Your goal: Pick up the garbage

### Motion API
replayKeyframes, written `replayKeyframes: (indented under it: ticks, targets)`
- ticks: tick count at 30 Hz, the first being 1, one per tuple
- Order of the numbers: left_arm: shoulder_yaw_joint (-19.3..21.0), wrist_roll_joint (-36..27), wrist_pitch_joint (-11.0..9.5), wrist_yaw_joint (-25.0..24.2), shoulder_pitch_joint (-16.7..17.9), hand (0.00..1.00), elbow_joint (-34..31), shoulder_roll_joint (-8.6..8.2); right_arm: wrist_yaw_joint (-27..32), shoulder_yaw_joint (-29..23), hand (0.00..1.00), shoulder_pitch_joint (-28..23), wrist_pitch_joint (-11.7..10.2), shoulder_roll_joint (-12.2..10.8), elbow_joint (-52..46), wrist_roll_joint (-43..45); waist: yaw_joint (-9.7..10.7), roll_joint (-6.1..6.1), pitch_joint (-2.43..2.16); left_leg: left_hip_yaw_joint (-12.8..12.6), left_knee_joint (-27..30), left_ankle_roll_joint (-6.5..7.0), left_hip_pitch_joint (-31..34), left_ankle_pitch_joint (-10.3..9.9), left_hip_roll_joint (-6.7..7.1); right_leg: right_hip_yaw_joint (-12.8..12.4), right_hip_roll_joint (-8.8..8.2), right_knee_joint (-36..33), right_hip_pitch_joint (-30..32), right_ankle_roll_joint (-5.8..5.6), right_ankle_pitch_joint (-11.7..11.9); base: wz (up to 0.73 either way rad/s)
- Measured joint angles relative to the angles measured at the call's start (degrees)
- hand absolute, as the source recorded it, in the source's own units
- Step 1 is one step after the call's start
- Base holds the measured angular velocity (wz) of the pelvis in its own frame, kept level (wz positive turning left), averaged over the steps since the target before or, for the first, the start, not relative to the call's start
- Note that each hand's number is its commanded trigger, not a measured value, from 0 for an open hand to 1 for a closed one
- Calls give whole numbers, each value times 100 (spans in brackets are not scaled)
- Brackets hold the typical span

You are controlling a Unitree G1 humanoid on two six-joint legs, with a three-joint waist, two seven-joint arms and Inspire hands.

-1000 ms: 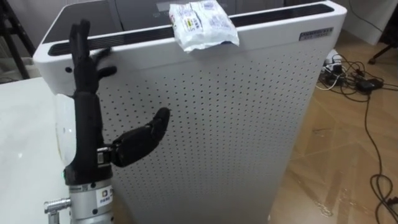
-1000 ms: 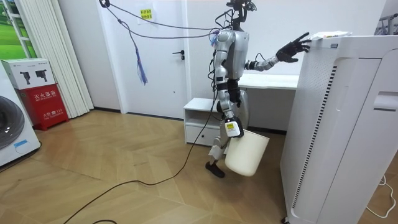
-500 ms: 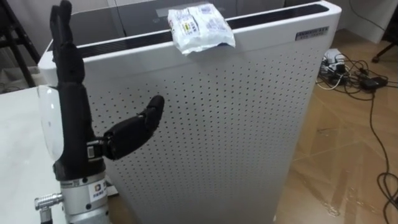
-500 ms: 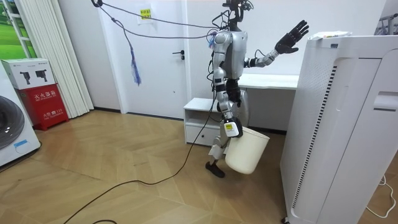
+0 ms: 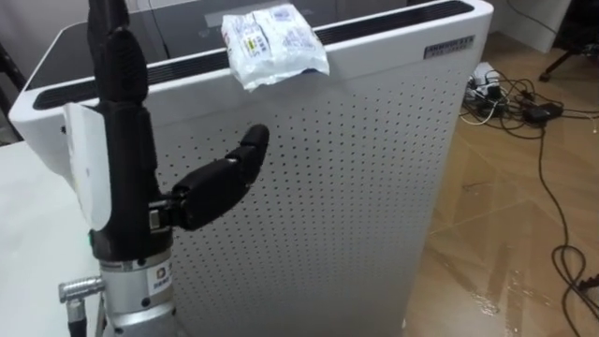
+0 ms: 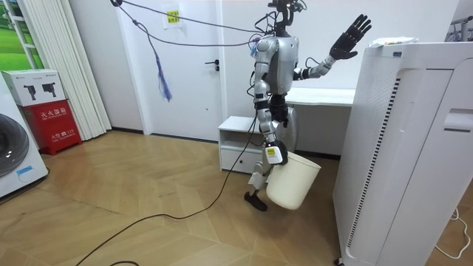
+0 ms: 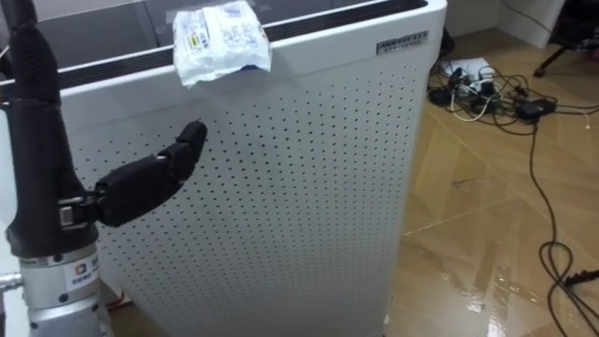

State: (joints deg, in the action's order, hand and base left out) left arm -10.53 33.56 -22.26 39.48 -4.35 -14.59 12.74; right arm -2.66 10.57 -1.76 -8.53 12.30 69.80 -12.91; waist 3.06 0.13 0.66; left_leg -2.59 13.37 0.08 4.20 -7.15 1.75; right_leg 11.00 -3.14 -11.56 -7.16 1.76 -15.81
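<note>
Fingers (image 6: 360,24) straight and spread, holding nothing, the left hand (image 5: 124,154) now stands higher than a second ago, when it reached the air purifier's (image 5: 356,187) top edge. Its thumb juts right across the perforated front. The crumpled wrapper (image 5: 274,42) lies unmoved on that top edge, right of the hand and apart from it. The right hand (image 6: 270,153) hangs low beside a white bin (image 6: 293,183).

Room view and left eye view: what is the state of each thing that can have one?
Tall white perforated appliance: upright on the wooden floor.
Crumpled white plastic wrapper: lying on the appliance's top, overhanging its front edge, untouched.
Left hand: raised, open, apart from the wrapper.
White plastic bin: tilted, hanging by the robot's leg.
Right hand: low, at the bin's rim.
White door: shut.
</note>
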Motion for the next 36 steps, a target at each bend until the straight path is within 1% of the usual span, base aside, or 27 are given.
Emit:
replayKeyframes:
  ticks: [2, 6, 8, 11, 17, 19, 22, 24, 27, 29, 32, 36]
  targets:
    - [-67, 1, 19, -15, -73, 0, 0, 1, 0, 0, 100, 1, 18, 25, -2, 0, -4, -1, -2, -9, -1, 0, -10, 0, 0, -21, 0, 0, -4, -10, 7, -2]
    - [-95, 91, 43, -18, -114, 0, 0, 7, -2, -8, 100, 12, 86, 46, -4, 1, 8, 1, -3, -31, -8, 0, -41, 0, -3, -74, 4, 2, -13, -11, 8, -5]
    - [-101, 287, 72, -33, -114, 0, 1, 66, -6, -15, 100, 31, 108, 46, -4, 1, 68, 3, -4, -30, -7, 0, -51, 0, -2, -68, 6, 2, -27, -11, 8, 0]
    - [-102, 407, 87, -105, -114, 0, 1, 167, -57, -28, 100, 53, 109, 46, -4, 1, 140, 11, -9, -30, -6, 0, -54, 0, -5, -70, 8, 1, -27, -11, 9, 0]
    - [-155, 488, 113, -200, -115, 0, 1, 186, -104, -74, 100, 50, 112, 46, -4, -2, 188, 52, -30, -31, -2, 2, -57, 1, -7, -55, 9, 3, -26, -26, 25, 0]
    - [-155, 488, 113, -235, -115, 0, 1, 188, -109, -81, 100, 51, 112, 46, -4, -1, 190, 57, -30, -31, 1, 3, -57, 1, -8, -57, 9, 2, -26, -27, 27, 0]
    - [-155, 488, 113, -251, -115, 0, 1, 190, -116, -111, 100, 50, 112, 46, -4, -1, 191, 65, -25, -31, 3, 3, -57, 2, -8, -57, 9, 1, -26, -28, 28, 0]
    - [-152, 543, 115, -252, -119, 0, 1, 189, -117, -123, 100, 47, 112, 45, -4, -4, 193, 53, -9, -43, 4, 3, -57, 1, -9, -61, 13, 1, -26, -28, 28, 0]
    - [-154, 731, 114, -253, -192, 0, 1, 191, -117, -142, 100, 48, 112, 44, -6, -4, 186, 73, 9, -49, 4, 3, -54, 2, -11, -61, 14, -1, -20, -28, 28, 0]
    - [-164, 871, 114, -253, -278, 0, 1, 191, -117, -143, 100, 48, 112, 40, -32, -5, 182, 92, 8, -48, 4, 3, -53, 2, -11, -62, 11, 0, -19, -28, 28, 0]
    - [-174, 1001, 110, -258, -312, 0, 1, 192, -117, -139, 100, 48, 112, 34, -57, 0, 182, 100, 4, -38, 4, 3, -51, 2, -10, -60, 14, 2, -20, -28, 27, 0]
    - [-171, 1005, 130, -262, -312, 0, 6, 192, -115, -150, 100, 44, 112, 34, -56, 3, 182, 94, 8, -47, 4, 3, -48, 1, -10, -48, 14, 0, -21, -28, 27, 0]
